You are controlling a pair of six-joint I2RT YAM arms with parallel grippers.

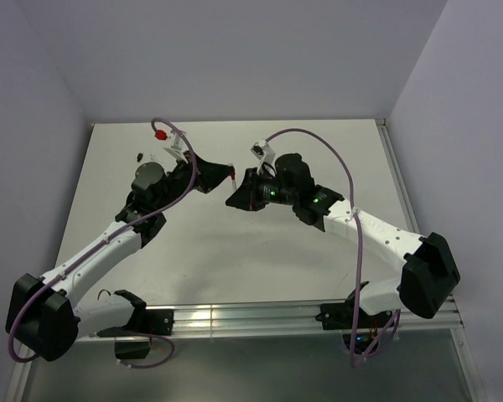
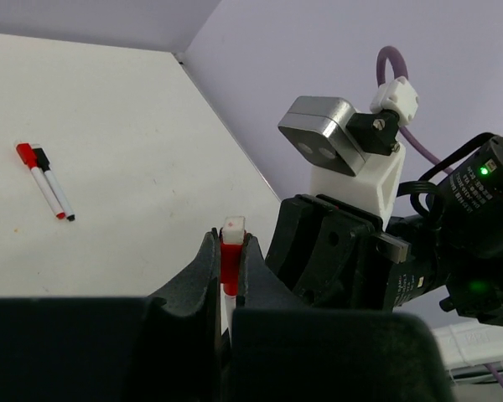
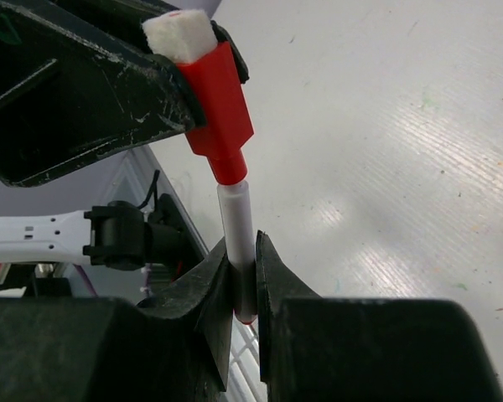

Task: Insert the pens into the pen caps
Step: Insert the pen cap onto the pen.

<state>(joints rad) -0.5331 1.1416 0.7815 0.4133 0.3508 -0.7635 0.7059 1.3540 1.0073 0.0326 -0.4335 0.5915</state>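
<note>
Pen stands pinched in the right gripper at lower centre; its long axis runs up-left, in line, into the red cap, clamped by the left gripper. Tip looks entered, perhaps not fully seated.

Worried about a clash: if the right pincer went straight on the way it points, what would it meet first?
Probably the left pincer, facing it and clamped on the red cap that sits on the pen the right pincer holds. Depth is hard to judge.
</note>
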